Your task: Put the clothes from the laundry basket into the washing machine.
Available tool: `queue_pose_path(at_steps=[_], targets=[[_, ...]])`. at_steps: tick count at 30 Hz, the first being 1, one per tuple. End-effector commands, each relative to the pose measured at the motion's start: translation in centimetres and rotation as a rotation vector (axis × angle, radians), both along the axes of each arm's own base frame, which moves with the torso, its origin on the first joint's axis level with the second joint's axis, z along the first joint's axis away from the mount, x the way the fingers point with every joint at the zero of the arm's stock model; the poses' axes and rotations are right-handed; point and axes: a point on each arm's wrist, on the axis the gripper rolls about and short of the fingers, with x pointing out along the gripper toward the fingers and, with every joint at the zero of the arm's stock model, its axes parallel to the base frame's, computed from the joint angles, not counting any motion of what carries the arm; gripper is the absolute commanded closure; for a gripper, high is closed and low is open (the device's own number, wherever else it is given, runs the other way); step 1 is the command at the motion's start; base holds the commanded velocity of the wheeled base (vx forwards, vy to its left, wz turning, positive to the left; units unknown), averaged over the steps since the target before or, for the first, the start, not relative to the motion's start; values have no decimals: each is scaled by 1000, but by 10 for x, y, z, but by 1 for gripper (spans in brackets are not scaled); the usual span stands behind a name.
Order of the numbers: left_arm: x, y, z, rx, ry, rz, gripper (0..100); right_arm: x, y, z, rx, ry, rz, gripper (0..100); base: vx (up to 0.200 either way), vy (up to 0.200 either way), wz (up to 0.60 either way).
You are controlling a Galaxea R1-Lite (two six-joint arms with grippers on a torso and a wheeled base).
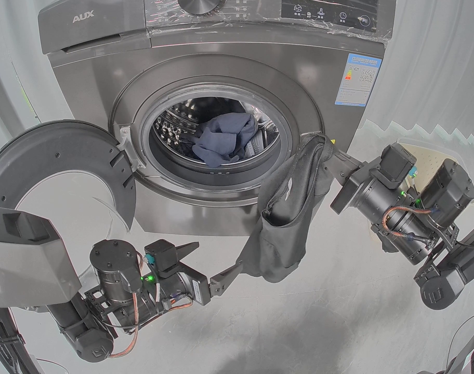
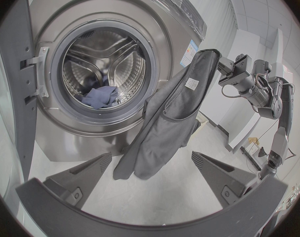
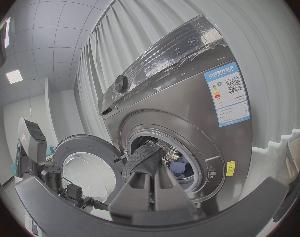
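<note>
A dark grey garment [image 1: 286, 209] hangs in front of the washing machine [image 1: 216, 53], just right of the drum opening. My right gripper [image 1: 331, 155] is shut on its top edge, and the fingers [image 3: 141, 188] pinch the fabric [image 3: 144, 158]. Low at the left, my left gripper [image 1: 208, 265] is open, with the lower fingertip close to the garment's bottom hem. In the left wrist view the garment [image 2: 166, 122] hangs beyond the spread fingers [image 2: 86, 173] without touching them. A blue garment [image 1: 224, 138] lies inside the drum. The cream laundry basket [image 1: 429, 162] stands behind my right arm.
The round washer door [image 1: 55, 157] stands swung open to the left, above my left arm. White curtains [image 1: 439, 53] hang behind and beside the machine. Pale bare floor [image 1: 325, 312] lies in front of it.
</note>
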Motion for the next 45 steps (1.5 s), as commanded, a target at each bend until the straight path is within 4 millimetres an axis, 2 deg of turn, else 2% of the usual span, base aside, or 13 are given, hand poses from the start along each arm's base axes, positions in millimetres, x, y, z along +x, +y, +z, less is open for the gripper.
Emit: queue_pose_path(at_steps=[1,9,15,29,38,45], targets=[[6,-11,-3,-9,-9,-19,0,0,4,-3,-2,9,-2,100,0,0,0],[19,-20,-1,-34,-39,-37,0,-1,16,-5,1,15,24,100,0,0,0],[37,-31,-9,-39,-55,-32,0,-6,24,-3,14,15,26,100,0,0,0],[65,-51,-33,-26,-77,-40,0,-8,26,-3,17,16,38,100,0,0,0],[83,-57,-35,-35,-123,-40,0,-8,26,-2,22,19,40,100,0,0,0],[86,-63,-29,-53,-154,-49,0,-8,27,-4,21,23,40,100,0,0,0]])
